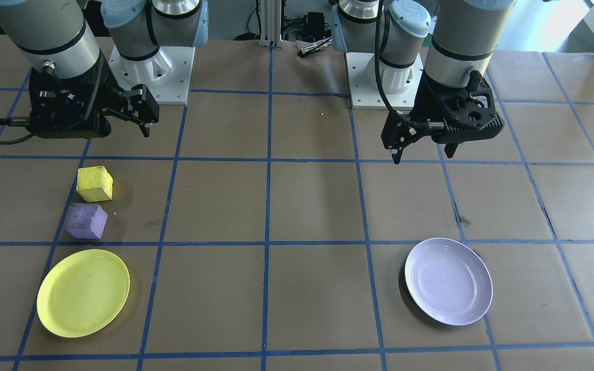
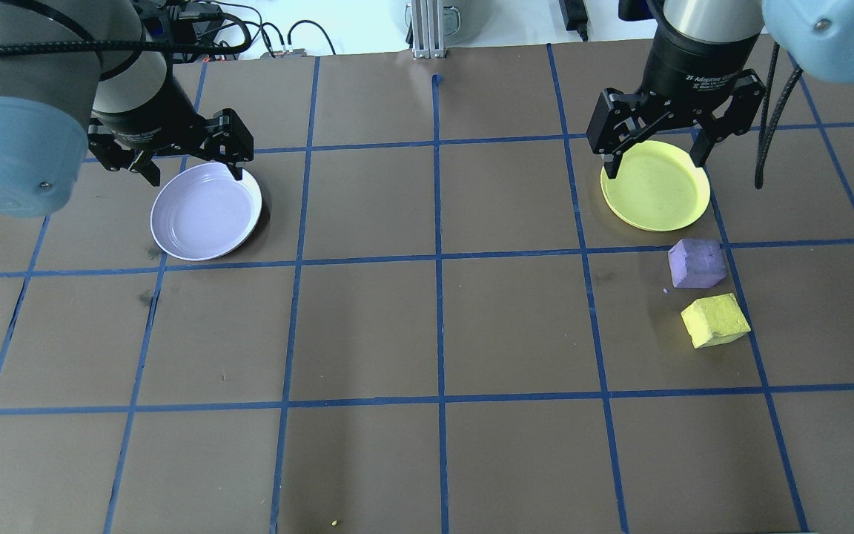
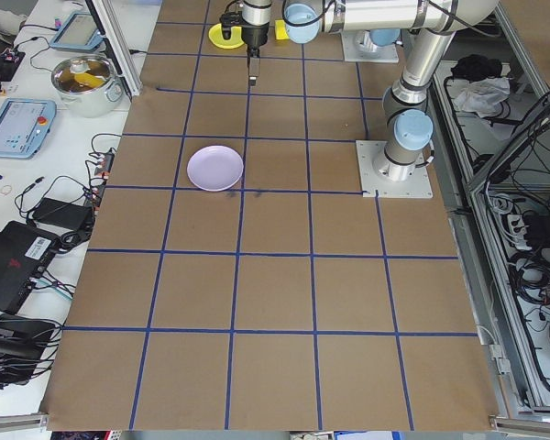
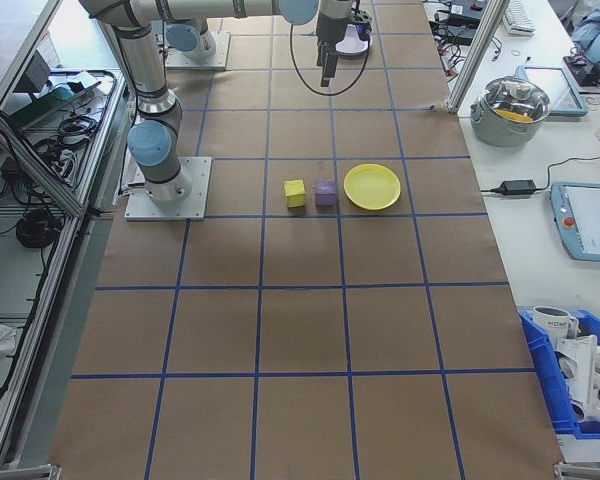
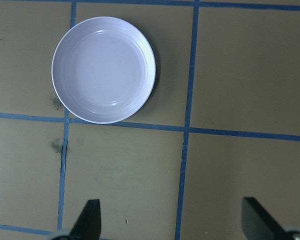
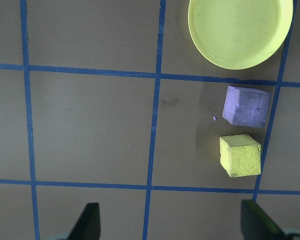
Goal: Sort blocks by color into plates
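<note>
The yellow block (image 2: 715,320) and the purple block (image 2: 696,263) sit one behind the other on the table's right half, apart from each other. Just beyond the purple block lies the yellow plate (image 2: 655,187) with nothing in it. My right gripper (image 2: 653,167) hangs open above the table, and its wrist view shows both blocks (image 6: 240,155) (image 6: 246,106) ahead of the fingers. On the left half, the lavender plate (image 2: 206,211) holds nothing. My left gripper (image 2: 196,174) hangs open and holds nothing; the lavender plate (image 5: 103,69) shows ahead of it in its wrist view.
Blue tape lines grid the brown table. The two arm bases (image 1: 152,72) (image 1: 384,77) stand at the robot's edge. Off the table's far side are a pot (image 4: 510,105), tablets and a blue bin (image 4: 580,370).
</note>
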`<state>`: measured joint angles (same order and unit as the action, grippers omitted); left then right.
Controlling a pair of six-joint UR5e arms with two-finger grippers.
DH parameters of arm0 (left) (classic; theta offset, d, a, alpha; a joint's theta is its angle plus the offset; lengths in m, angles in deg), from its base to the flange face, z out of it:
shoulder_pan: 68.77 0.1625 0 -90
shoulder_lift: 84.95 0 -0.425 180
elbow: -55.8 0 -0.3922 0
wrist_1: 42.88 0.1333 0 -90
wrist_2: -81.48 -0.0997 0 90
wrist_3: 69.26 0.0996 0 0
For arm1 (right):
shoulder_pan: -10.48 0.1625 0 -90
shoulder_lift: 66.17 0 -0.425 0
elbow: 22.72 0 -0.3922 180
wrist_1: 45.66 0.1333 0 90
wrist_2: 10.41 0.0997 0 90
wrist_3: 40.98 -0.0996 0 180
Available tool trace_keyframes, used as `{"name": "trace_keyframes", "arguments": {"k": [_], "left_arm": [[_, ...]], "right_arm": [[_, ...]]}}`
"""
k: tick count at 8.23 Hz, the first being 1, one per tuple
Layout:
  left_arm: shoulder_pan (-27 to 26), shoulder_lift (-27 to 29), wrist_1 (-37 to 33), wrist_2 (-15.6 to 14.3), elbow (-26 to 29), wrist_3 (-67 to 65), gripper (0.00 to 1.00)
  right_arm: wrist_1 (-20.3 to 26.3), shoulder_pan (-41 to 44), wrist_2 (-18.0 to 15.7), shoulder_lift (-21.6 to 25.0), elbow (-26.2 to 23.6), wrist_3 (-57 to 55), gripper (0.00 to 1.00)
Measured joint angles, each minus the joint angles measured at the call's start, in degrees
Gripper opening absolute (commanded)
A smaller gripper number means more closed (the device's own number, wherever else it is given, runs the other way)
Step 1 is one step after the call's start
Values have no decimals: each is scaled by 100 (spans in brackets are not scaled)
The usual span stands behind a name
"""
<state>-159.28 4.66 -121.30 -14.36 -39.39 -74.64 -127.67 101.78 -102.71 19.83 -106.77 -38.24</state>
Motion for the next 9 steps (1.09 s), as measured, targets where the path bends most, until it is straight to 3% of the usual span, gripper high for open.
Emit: {"name": "trace_keyframes", "arguments": {"k": [6,9], "left_arm": [[3,-21,-28,-5,0,2,100],[6,-40,-50,-14,-5,11,100]], "right_arm": [[-315,-93,-25,-54,-258,321,100],[-1604,-798,-278,-36,-1382,1437,100]]}}
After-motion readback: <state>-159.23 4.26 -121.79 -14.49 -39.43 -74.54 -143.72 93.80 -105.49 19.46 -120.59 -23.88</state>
